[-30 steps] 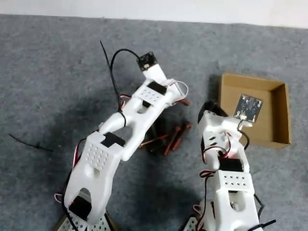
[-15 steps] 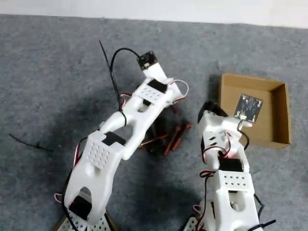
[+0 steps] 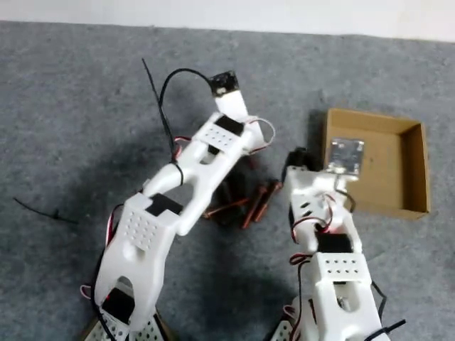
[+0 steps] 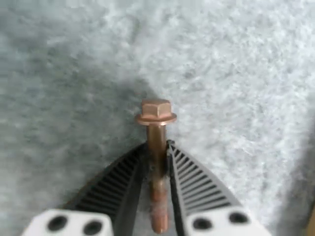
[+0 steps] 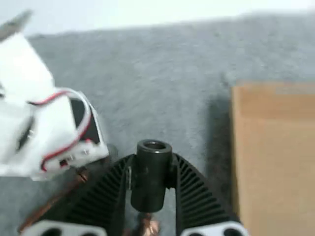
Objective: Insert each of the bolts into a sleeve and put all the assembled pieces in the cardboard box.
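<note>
With our left gripper [image 4: 157, 145] pinching a copper bolt [image 4: 156, 115] by its shank and our right gripper [image 5: 151, 158] clamping a black sleeve [image 5: 150, 179], we are judging the mating to be the risk. The head is the end standing clear of the fingertips, so the shank could be meeting the bore off-axis, jamming, or twisting out onto the grey carpet [image 3: 71, 106]. The bolt is lying lengthwise between the left fingers, the sleeve is sitting between the right fingers with its open mouth past their tips, just beside the cardboard box [image 5: 275, 157], and spare bolts [image 3: 259, 202] are lying between the arms.
</note>
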Robot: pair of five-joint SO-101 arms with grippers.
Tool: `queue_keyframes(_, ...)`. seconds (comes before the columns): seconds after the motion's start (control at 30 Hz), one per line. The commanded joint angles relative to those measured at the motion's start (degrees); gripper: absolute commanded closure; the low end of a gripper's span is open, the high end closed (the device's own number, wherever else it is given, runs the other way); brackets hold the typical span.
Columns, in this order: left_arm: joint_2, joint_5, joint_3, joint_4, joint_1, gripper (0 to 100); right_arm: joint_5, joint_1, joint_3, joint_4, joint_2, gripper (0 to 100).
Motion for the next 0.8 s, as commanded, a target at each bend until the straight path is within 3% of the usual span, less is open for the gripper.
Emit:
queue_keyframes(0.0, -7.69, -2.9, 4.97, -7.12, -1.36, 100, 1.85, -1.98, 2.24, -7.69, -1.19, 99.4)
queue_keyframes(0.1, -13.14, -4.22, 13.58, -14.51, -1.36, 100, 1.85, -1.98, 4.53, -12.53, -1.19, 99.4)
queue_keyframes(0.37, -33.98, -5.63, 40.48, -34.73, -1.27, 100, 1.85, -2.07, 6.55, -13.58, -1.19, 99.4)
queue_keyframes(0.6, -50.33, -13.71, 60.53, -49.93, 0.13, 100, 1.85, -2.33, 6.73, -13.58, -1.19, 99.4)
queue_keyframes(0.77, -56.75, -19.16, 72.57, -64.53, 0.66, 100, 2.29, -6.46, 8.48, -13.67, -1.54, 99.4)
